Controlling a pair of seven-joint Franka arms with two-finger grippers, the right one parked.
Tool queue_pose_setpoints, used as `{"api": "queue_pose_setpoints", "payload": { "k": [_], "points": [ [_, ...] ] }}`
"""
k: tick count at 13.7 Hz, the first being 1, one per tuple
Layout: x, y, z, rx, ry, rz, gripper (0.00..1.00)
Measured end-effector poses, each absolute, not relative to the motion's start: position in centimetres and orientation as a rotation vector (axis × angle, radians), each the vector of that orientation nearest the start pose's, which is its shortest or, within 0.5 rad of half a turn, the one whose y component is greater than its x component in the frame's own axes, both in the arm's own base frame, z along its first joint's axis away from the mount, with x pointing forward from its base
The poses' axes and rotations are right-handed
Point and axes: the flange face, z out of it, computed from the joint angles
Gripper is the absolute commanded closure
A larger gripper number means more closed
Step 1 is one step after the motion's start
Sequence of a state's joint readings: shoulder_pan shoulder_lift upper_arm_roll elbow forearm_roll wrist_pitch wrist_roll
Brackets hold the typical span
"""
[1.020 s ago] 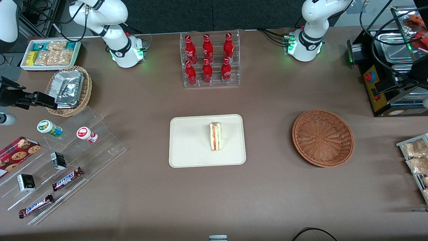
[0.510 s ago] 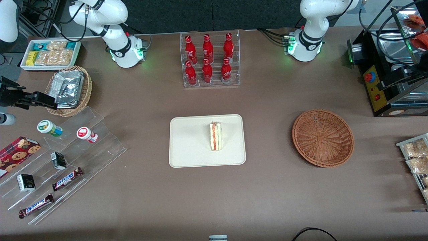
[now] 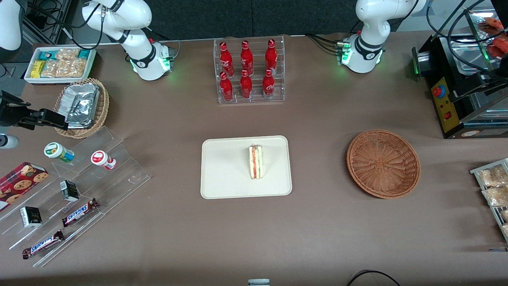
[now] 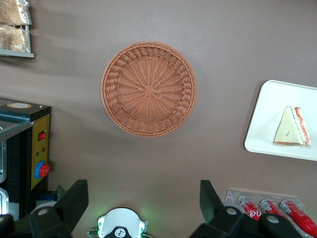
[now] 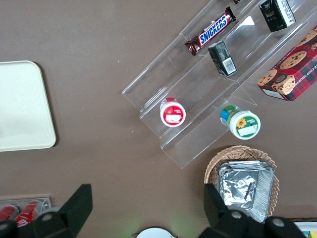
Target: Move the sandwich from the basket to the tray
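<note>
The sandwich (image 3: 256, 162) lies on the cream tray (image 3: 226, 171) at the middle of the table, its red and green filling edge showing. The round reddish-brown basket (image 3: 383, 163) stands beside the tray toward the working arm's end, with nothing in it. In the left wrist view my gripper (image 4: 142, 203) hangs high above the table, open, nothing between its fingers (image 4: 74, 203). That view looks down on the basket (image 4: 148, 89), the tray (image 4: 270, 124) and the sandwich (image 4: 292, 127), all well away from the gripper.
A clear rack of red bottles (image 3: 249, 71) stands farther from the camera than the tray. A black machine (image 3: 456, 91) and a rack of snack bags (image 3: 492, 186) sit at the working arm's end. A clear stepped stand (image 3: 71, 190), a foil-packet basket (image 3: 81, 107) and a white snack box (image 3: 59, 64) sit at the parked arm's end.
The working arm's gripper has risen a little. Sandwich, tray and basket have not moved.
</note>
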State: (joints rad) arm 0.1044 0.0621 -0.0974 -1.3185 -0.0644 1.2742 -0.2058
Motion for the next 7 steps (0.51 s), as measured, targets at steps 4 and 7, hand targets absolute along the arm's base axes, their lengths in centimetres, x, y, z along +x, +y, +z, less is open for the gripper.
{"api": "queue_pose_setpoints", "payload": {
  "k": [4,7],
  "points": [
    [54.0,0.5,68.1,-3.172,-0.344,0.180,0.01],
    [53.9,1.1,68.1,-3.175,-0.359,0.179,0.01]
  ]
}}
